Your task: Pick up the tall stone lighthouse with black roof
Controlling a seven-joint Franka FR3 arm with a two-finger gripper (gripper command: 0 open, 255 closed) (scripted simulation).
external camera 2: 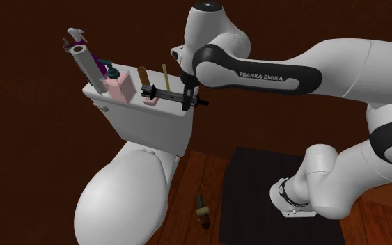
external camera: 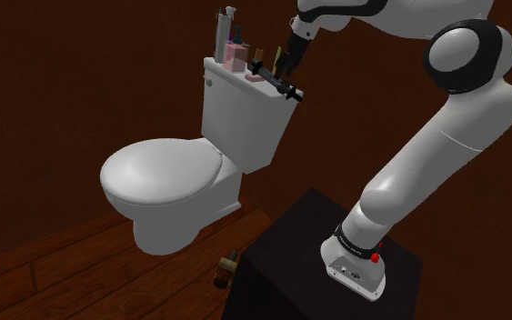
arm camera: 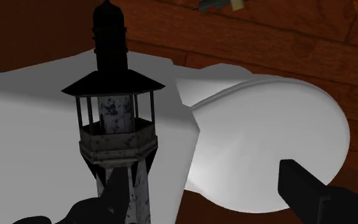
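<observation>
On the lid of the white toilet tank [arm camera: 31,127], at the end away from the crowded toiletries, the lighthouse [arm camera: 110,124] lies on its side rather than standing, its pale mottled tower along the lid and its black roof and spire pointing out past the lid's edge. That lying pose explains the arm's posture: the white arm reaches high over from the dark stand [external camera: 336,291] and brings the claw [arm camera: 199,172] down from above, so that the fingers can straddle the tower across its width. The claw is open, its two black fingers [arm camera: 311,191] standing well apart. The tower sits hard by one finger and far from the other, so the claw looks off-centre. Whether that near finger already touches the stone I cannot tell, since it overlaps the tower in the wrist view. The pink soap bottle [external camera 2: 121,85] and the grey roll [external camera 2: 86,62] stand near the other end of the lid, apart from the lighthouse, which leaves the claw room to close. The task looks to be at the approach stage, with nothing gripped. Closing as it stands would likely push the lighthouse sideways toward the lid's rim, and a small brown thing [external camera 2: 202,211] already lies on the wooden floor below.
</observation>
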